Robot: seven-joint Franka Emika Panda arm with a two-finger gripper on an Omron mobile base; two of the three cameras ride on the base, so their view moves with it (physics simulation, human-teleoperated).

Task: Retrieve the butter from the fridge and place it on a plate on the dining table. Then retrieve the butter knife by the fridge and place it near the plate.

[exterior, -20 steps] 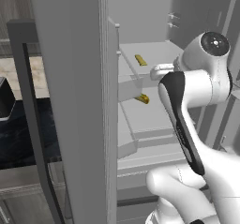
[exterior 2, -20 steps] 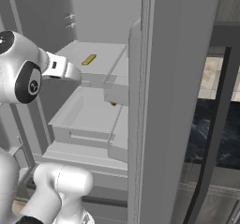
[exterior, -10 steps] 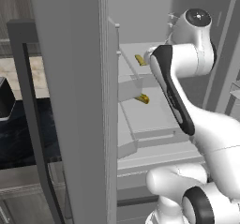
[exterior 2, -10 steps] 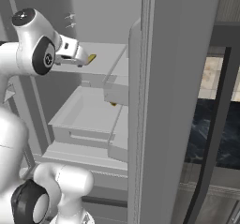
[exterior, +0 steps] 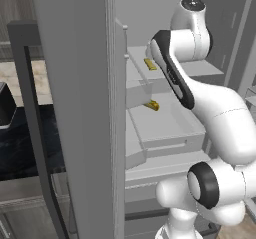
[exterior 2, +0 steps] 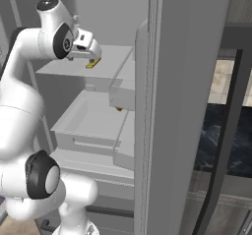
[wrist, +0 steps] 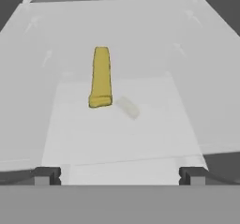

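Observation:
The fridge (exterior: 75, 83) stands with its door open, and my arm reaches into the upper shelf. The butter (wrist: 101, 77) is a small yellow stick that lies on the white shelf, ahead of my gripper (wrist: 119, 175) and a little left of its centre line. The two fingertips stand wide apart with nothing between them, so the gripper is open. From the side, the gripper (exterior 2: 90, 55) hovers right over the butter (exterior 2: 92, 62). In the left base view the butter (exterior: 150, 64) pokes out just left of my forearm.
A second small yellow thing (exterior: 152, 104) lies one level lower, by the door-side bin. The pale little shape just right of the butter is that second thing, showing faintly through the shelf. The open door (exterior 2: 192, 81) walls off one side, and a dark counter (exterior: 20, 133) lies beyond it.
My arm has moved a short way across and in at the top shelf's level, bringing the hand over the butter. The jaws stayed wide open and the butter has not moved.

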